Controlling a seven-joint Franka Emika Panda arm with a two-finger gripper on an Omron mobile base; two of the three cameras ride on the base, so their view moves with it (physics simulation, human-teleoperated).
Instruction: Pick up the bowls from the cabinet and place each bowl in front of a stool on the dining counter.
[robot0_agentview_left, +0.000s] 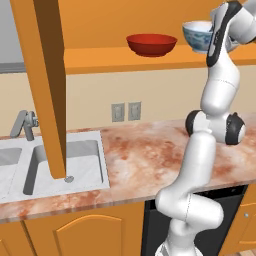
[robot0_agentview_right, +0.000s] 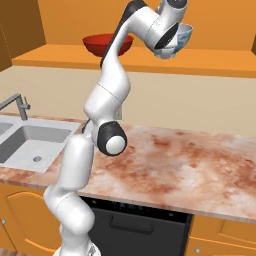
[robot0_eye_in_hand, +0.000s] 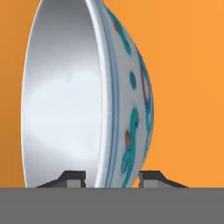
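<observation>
We find the pincer (robot0_eye_in_hand: 111, 179) set astride the rim of the white bowl with blue patterning (robot0_eye_in_hand: 87, 96), one fingertip (robot0_eye_in_hand: 70, 178) inside the basin and the other against the outer wall; the jaws stand narrowed about the rim, but we cannot tell whether they have yet bitten firmly. We judge this bowl rigid, glazed and therefore slippery, light for the arm yet breakable if dropped; the rim is the sensible place to hold, being thin enough to pinch, though a one-sided hold will let the bowl swing, so the lift should be slow. The bowl (robot0_agentview_left: 196, 36) stands on the orange shelf (robot0_agentview_left: 115, 57) of the wall cabinet, towards its right end; the red bowl (robot0_agentview_left: 151, 44) sits on the same shelf, well apart to the left, untouched. The arm rises tall from the base, elbow bent over the marbled surface (robot0_agentview_left: 145, 150), forearm near vertical, the wrist turned over at shelf height so the hand meets the bowl from the room side. The open cabinet door (robot0_agentview_left: 47, 85) hangs before the sink (robot0_agentview_left: 65, 165), clear of the arm.
</observation>
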